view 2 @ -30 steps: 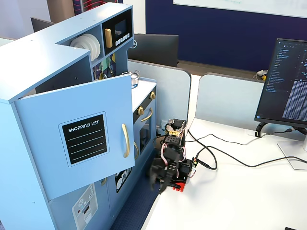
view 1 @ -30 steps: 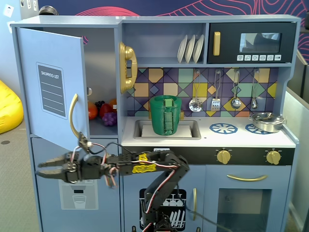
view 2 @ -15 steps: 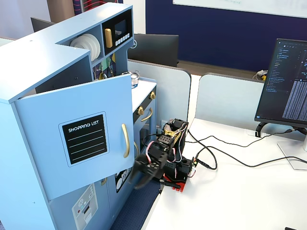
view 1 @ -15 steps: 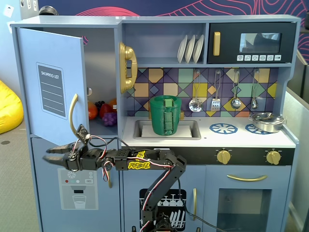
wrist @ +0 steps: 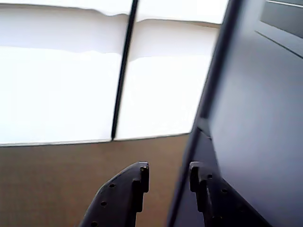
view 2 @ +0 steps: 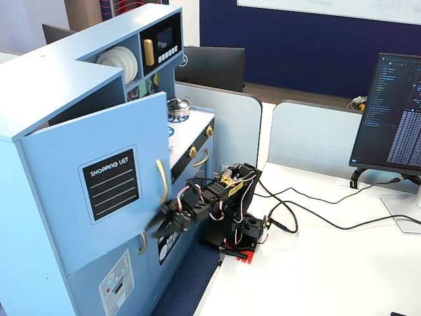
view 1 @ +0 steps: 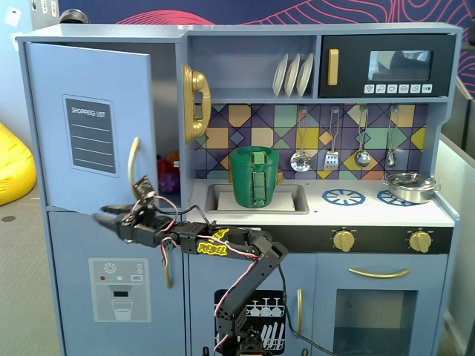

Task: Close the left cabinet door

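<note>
The left cabinet door (view 1: 89,89) is blue-grey with a black "SHOPPING LIST" panel and a curved gold handle (view 1: 133,159). It stands ajar, swung out from the toy kitchen, and also shows in the other fixed view (view 2: 99,151). My gripper (view 1: 104,215) reaches left at the door's lower edge, below the handle, and shows in the other fixed view (view 2: 156,224) too. In the wrist view the gripper (wrist: 169,174) has its jaws a small gap apart with nothing held. The door's face (wrist: 255,118) fills the right side, and its dark edge runs down between the fingers.
Below is the blue door with the dispenser graphic (view 1: 119,289). A gold phone (view 1: 194,104), a green cup in the sink (view 1: 254,176) and the black microwave (view 1: 386,67) lie to the right. A monitor (view 2: 395,112) and cables (view 2: 309,220) are on the white desk.
</note>
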{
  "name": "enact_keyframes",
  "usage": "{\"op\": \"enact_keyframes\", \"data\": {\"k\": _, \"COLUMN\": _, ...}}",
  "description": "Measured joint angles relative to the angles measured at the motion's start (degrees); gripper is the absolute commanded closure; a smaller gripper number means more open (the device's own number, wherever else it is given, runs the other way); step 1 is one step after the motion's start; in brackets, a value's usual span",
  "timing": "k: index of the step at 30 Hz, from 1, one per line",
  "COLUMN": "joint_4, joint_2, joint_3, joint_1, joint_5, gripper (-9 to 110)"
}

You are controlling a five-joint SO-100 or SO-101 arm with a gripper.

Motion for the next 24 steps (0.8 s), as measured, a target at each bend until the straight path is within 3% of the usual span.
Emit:
{"op": "enact_keyframes", "data": {"k": 13, "joint_4": -7.91, "joint_2": -11.87, "joint_3": -5.54, "joint_1": 16.26, "joint_5": 3.69, "gripper": 101}}
{"op": "enact_keyframes", "data": {"k": 24, "joint_4": -4.75, "joint_2": -5.8, "joint_3": -1.49, "joint_1": 16.61, "joint_5": 5.1, "gripper": 101}}
